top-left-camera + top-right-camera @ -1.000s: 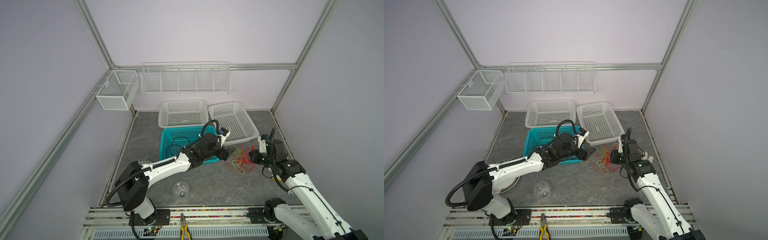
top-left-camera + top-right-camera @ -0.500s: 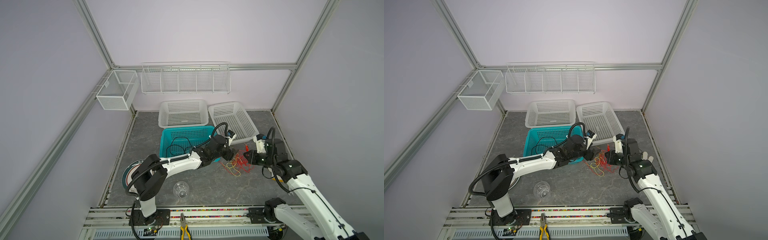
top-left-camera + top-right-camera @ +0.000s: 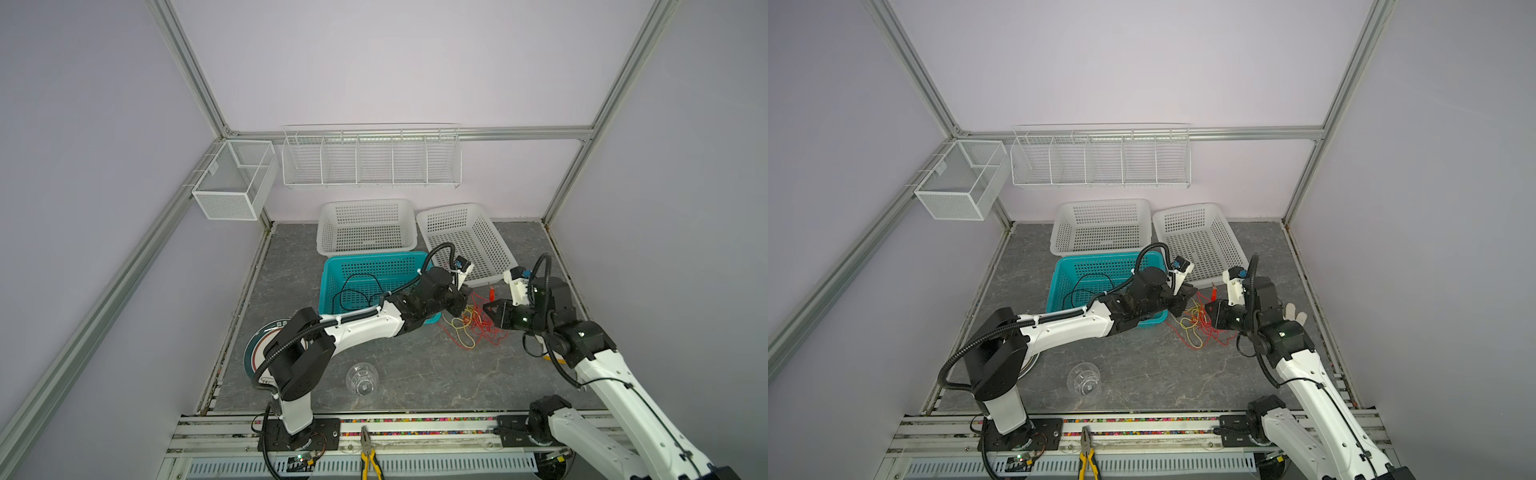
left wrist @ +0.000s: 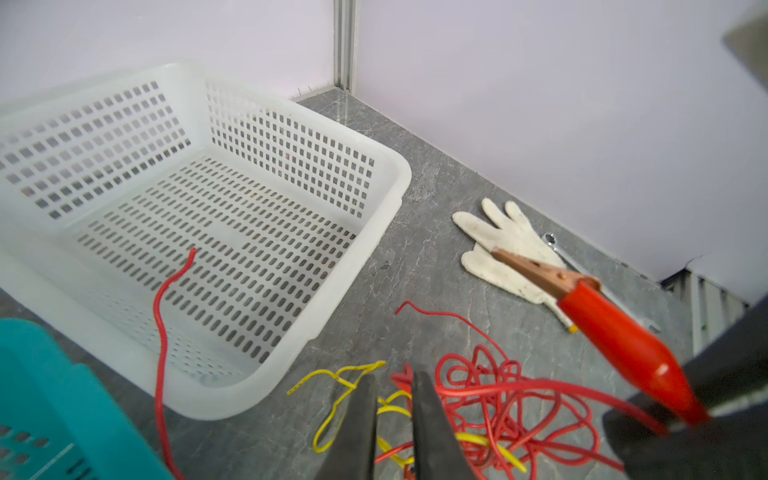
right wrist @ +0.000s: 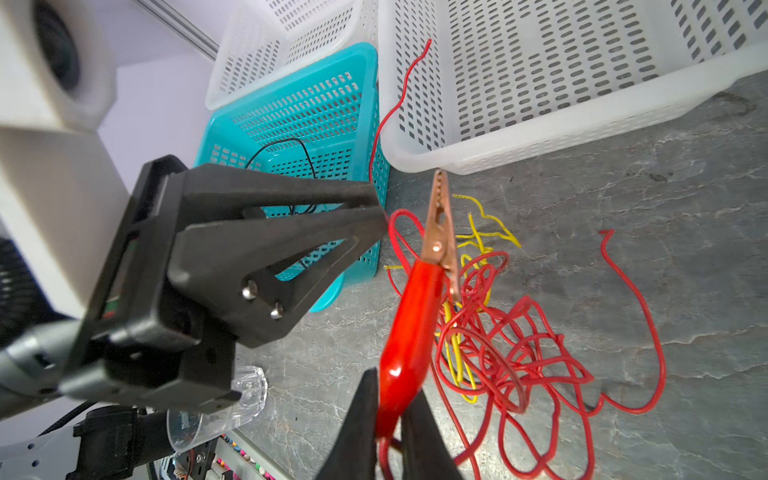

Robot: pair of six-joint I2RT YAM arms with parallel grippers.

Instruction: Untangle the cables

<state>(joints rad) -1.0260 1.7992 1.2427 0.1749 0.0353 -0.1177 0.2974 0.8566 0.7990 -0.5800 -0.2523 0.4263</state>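
- Gripping the red sleeve of a clip (image 5: 415, 307) at its rear, the right pincer (image 5: 392, 401) is clamped shut on it. I judge this hold anchors one end of the red strand off the tabletop (image 3: 415, 365), so the rest can be drawn away from it.
- The clip's long axis runs straight out from those tips. Its copper nose is tilted upward and points toward the near rim of the white basket (image 5: 540, 149).
- The left pincer (image 4: 395, 382) is closed at the far edge of the clump, with a red loop at its tips, apparently pinched. This is probably to pull against the other hold.
- The cables (image 3: 471, 328) lie as a red and yellow tangle on the tabletop between the two pincers, just beside the teal basket (image 3: 374, 254).
- One red end (image 4: 160, 316) rises over the white basket's rim into it, and a hooked end (image 5: 623, 270) lies loose, clear of the clump.
- A black wire (image 5: 276, 141) sits apart, inside the teal basket.
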